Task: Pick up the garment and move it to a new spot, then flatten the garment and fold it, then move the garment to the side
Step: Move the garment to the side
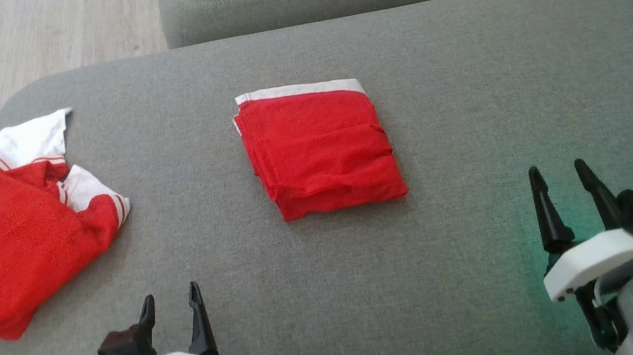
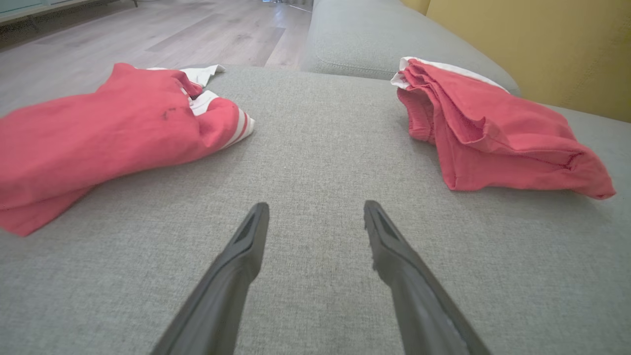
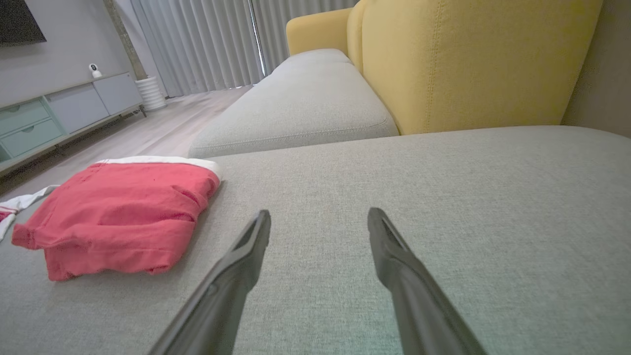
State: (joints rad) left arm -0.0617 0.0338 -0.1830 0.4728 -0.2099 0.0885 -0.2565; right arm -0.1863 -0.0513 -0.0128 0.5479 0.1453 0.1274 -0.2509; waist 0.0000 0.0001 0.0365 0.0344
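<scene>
Finding the left tool (image 1: 170, 293) and the right tool (image 1: 557, 167) parked near the front edge of the sofa cushion (image 1: 473, 113), jaws spread wide, gripping nothing.

Locating the folded garment (image 1: 318, 151) at the middle of the cushion, well apart from both tools. Noting a crumpled garment (image 1: 19, 246), red and white, heaped at the cushion's left end.

Judging the step in hand as shifting the folded garment aside, the fold appearing complete.

Advising on execution:
- Approaching from both flanks at once, one tool to each side edge.
- Sliding the lower finger under the whole stack, not merely the top layer, since stacked layers are showing along the left edge in the left wrist view.
- Lifting level and moving both tools together, avoiding sag and unfolding.
- Setting down toward the bare right end, keeping clear of the crumpled garment.

Recording orientation: lying flat, close to square, so calling no long axis with confidence. White band (image 1: 295, 90) lying along the far edge, running left to right. Sitting slightly skewed, the near edge drifting toward the robot's right.
</scene>
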